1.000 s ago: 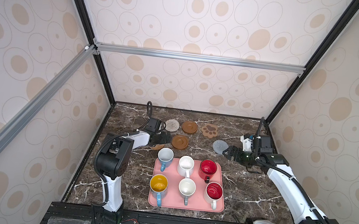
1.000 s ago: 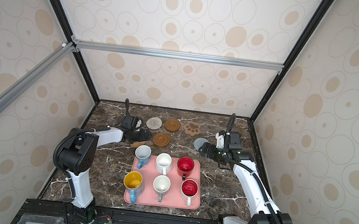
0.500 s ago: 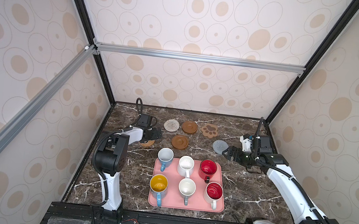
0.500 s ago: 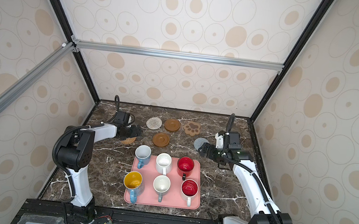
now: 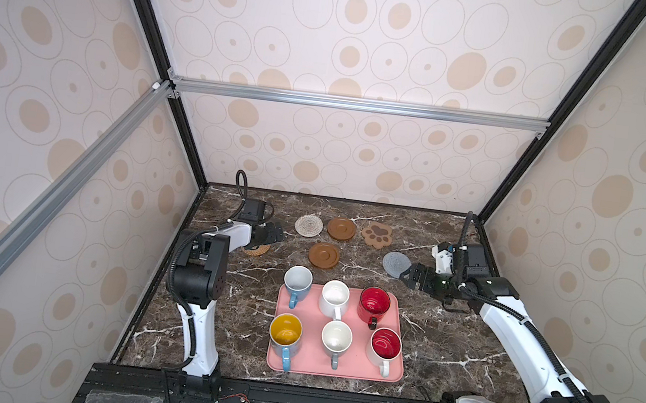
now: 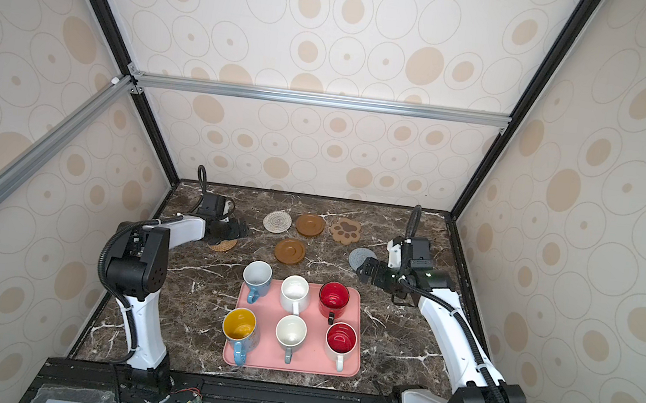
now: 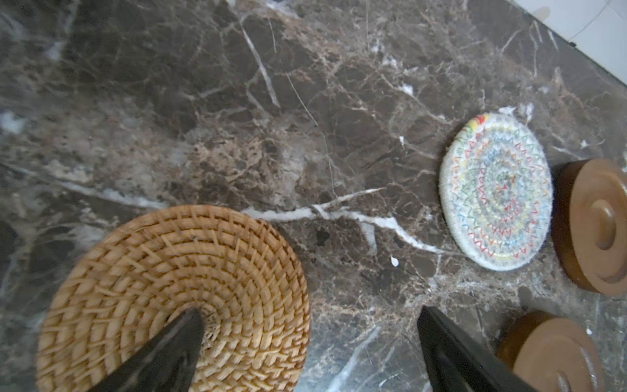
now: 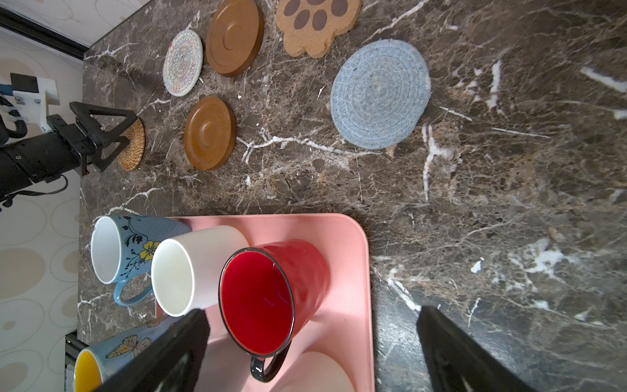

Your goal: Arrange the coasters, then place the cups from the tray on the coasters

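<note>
Dark brown marble counter (image 5: pixel 442 342) with white veins, cream walls (image 5: pixel 376 29) printed with tan ovals and thin rings on three sides, silver metal bar (image 5: pixel 358 104) across the back wall, second silver bar (image 5: pixel 39 211) slanting along the left wall, black corner posts (image 5: pixel 182 122)

The left arm (image 5: pixel 200 279) rises from its base at the near left, folds at the elbow and reaches far and to the right, with the forearm low and nearly level. The left gripper (image 5: pixel 274 233) points right, down close to the table, its jaws spread wide and holding nothing. The right arm (image 5: pixel 518 339) stretches from the near right toward the far side, its wrist turned left. The right gripper (image 5: pixel 408 278) points left and slightly down, with its jaws also wide apart and empty.
</note>
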You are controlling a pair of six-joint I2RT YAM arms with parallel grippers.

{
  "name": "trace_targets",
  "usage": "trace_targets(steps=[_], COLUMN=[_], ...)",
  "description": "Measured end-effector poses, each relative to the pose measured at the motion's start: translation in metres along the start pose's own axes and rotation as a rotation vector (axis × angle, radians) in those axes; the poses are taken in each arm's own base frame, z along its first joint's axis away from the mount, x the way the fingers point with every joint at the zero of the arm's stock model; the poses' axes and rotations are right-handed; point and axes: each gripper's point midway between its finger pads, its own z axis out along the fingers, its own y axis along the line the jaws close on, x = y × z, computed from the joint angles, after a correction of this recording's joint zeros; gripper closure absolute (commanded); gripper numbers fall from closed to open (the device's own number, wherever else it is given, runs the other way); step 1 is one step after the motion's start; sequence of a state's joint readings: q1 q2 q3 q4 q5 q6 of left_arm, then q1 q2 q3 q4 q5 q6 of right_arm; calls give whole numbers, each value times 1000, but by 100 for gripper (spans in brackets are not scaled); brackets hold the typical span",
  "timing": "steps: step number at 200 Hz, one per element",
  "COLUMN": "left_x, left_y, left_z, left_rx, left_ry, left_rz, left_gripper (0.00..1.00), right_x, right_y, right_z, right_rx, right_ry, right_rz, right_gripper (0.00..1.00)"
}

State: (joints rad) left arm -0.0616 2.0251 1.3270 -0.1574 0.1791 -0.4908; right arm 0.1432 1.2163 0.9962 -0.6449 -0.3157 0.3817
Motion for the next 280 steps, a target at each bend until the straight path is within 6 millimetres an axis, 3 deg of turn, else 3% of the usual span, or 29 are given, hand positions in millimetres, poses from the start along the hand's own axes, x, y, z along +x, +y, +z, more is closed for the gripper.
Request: trace_targets(steps=[120, 170, 220, 255, 280], left_x=[-1, -24, -36, -51, -48], left_y=[-2, -16, -53, -103, -129], left_z=[-5, -15, -22, -20, -7], left_rx=[3, 38, 145, 254, 310], left_ry=[31, -5, -20, -56, -49], left_rz=[3, 11, 43, 94, 111], left_gripper=[0, 0, 0, 0, 0], right_x=[1, 1, 0, 1, 1], right_y=[1, 2, 2, 3, 3], right_z=[-2, -5, -5, -5, -5], right_rx=[2, 1, 3, 1, 5], right_ry=[-2, -13, -14, -12, -13], right_rz=[3, 4, 10, 10, 10], right_gripper=[0, 0, 0, 0, 0])
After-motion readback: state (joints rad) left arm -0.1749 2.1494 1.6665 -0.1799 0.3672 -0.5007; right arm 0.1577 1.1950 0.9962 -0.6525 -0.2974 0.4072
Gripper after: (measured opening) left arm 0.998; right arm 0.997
